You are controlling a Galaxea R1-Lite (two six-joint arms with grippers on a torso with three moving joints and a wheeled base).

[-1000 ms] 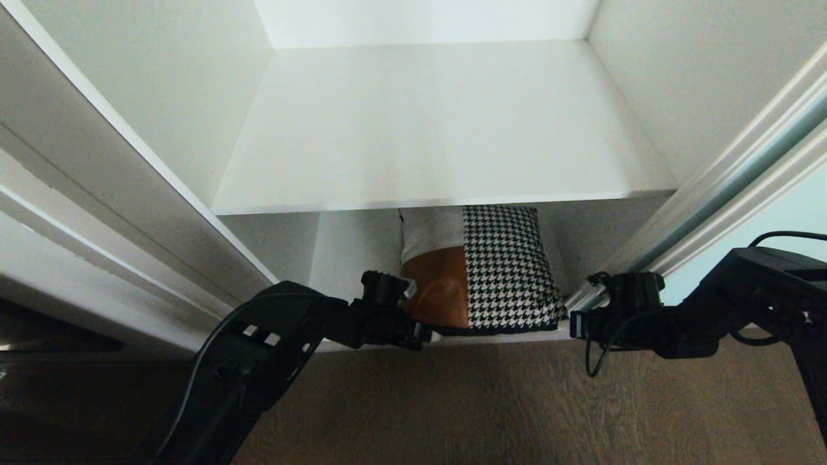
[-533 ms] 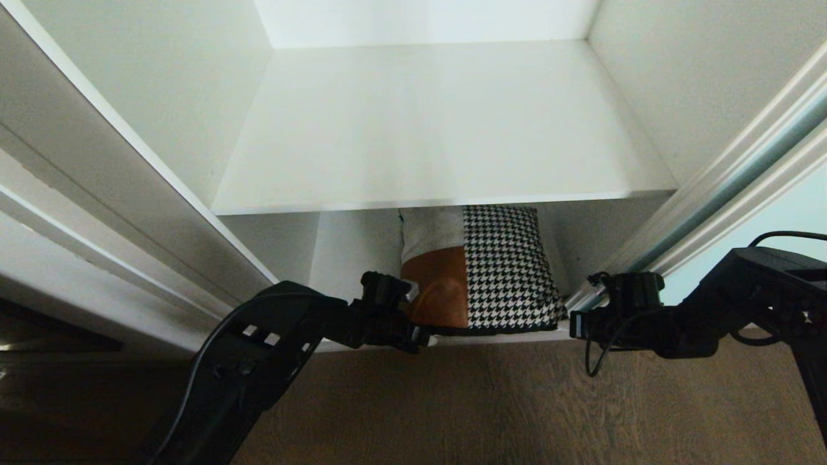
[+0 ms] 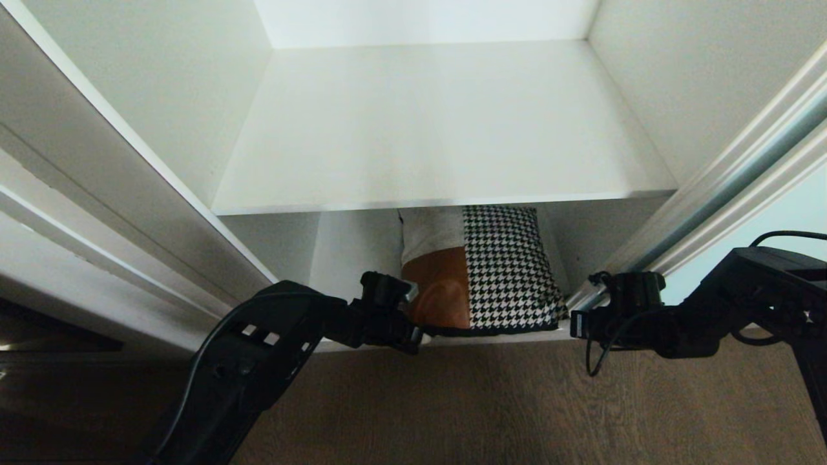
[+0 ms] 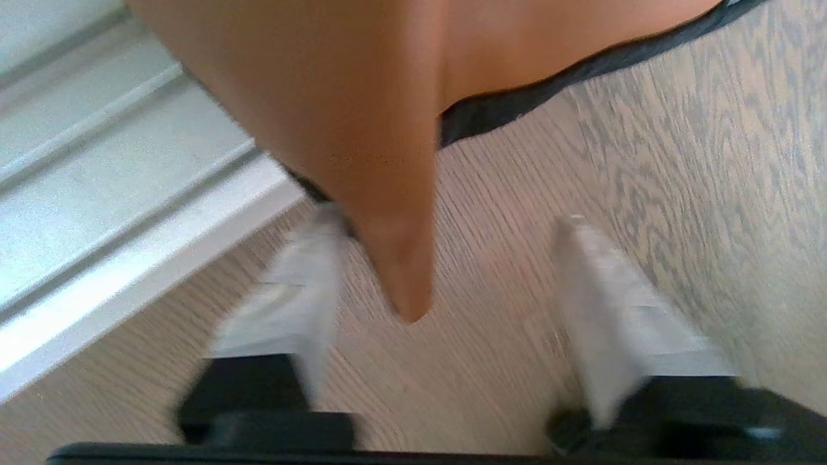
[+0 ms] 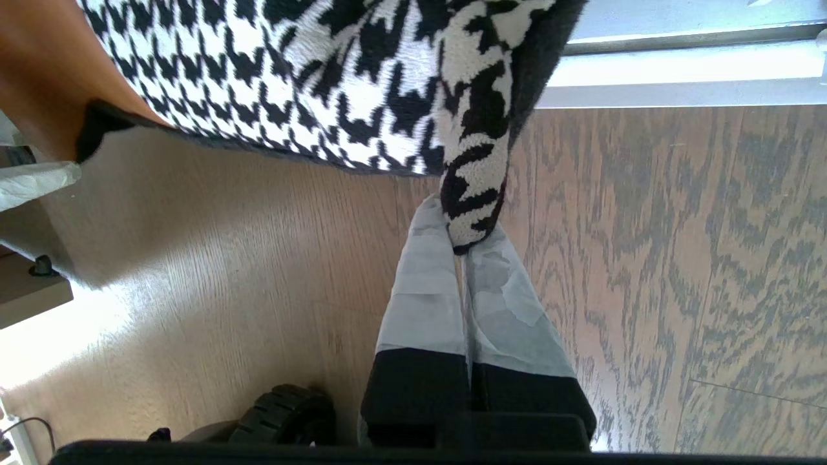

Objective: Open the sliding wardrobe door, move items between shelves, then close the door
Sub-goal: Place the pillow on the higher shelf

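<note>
The cushion [image 3: 504,265] stands in the lower compartment under the bare white upper shelf [image 3: 439,129], its bottom edge at the front of the lower shelf [image 3: 362,258]. My left gripper [image 3: 413,330] is at its tan corner. In the left wrist view that tan corner [image 4: 381,194] pokes between the fingers of the left gripper [image 4: 449,219], which stand apart and blurred. My right gripper [image 3: 572,323] is at the houndstooth corner. The right wrist view shows the right gripper [image 5: 466,234] shut on the tip of that corner [image 5: 475,194]. The sliding wardrobe door [image 3: 798,206] is pushed aside at the right.
Wooden floor [image 3: 491,407] lies in front of the wardrobe. White door rails [image 3: 97,194] run along the left, and the floor track [image 4: 103,187] passes under the cushion's edge. A black wheel [image 5: 284,413] of my base sits near the right hand.
The left gripper's tip has drawn in slightly at the tan corner. The cushion and the right arm have stayed where they were.
</note>
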